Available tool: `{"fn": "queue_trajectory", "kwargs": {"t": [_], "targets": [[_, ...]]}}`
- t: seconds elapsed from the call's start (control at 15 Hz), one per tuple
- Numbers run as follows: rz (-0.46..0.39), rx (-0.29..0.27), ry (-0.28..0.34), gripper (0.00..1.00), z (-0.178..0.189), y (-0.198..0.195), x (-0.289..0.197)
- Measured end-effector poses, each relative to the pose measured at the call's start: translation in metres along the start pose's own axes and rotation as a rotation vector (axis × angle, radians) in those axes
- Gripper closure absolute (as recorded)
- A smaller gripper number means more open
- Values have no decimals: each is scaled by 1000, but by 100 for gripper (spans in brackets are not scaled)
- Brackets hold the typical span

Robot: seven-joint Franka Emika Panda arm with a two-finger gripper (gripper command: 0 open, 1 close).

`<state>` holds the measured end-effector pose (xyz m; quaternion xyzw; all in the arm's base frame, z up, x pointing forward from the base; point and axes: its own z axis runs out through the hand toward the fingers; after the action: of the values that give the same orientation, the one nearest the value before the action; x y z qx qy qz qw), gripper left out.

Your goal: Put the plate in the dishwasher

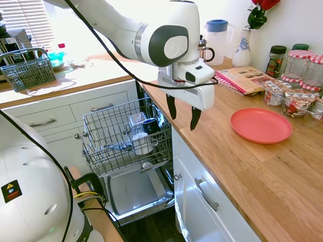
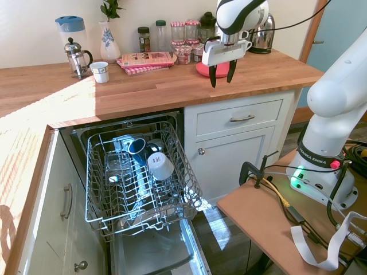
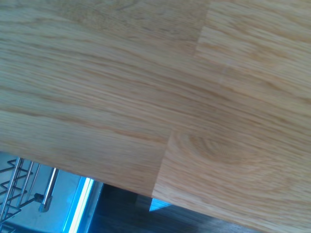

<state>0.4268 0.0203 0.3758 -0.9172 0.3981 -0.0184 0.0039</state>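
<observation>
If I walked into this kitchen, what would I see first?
Probably the big white robot arm, its open end effector hanging over the wooden countertop. Next, the coral-pink plate lying flat on that countertop near the jars. Then the open dishwasher below, its wire rack pulled out with cups in it.

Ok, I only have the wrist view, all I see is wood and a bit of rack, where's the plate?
Observer: The plate lies flat on the counter, off to the side of the tool, nearer the jars.
Operator: Is the tool holding anything?
Observer: No, it hangs open and empty above the counter's edge.
Operator: Is the dishwasher ready?
Observer: Its door is down and the rack is pulled out, with cups already in it.
</observation>
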Motion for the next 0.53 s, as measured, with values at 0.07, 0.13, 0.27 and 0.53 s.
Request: {"fn": "queue_trajectory", "kwargs": {"t": [0.07,0.13,0.27,0.53], "targets": [[3,1,-2,0,0,0,0],[11,4,-7,0,1,0,0],[40,23,-16,0,-5,4,12],[97,58,-19,0,-29,23,93]]}}
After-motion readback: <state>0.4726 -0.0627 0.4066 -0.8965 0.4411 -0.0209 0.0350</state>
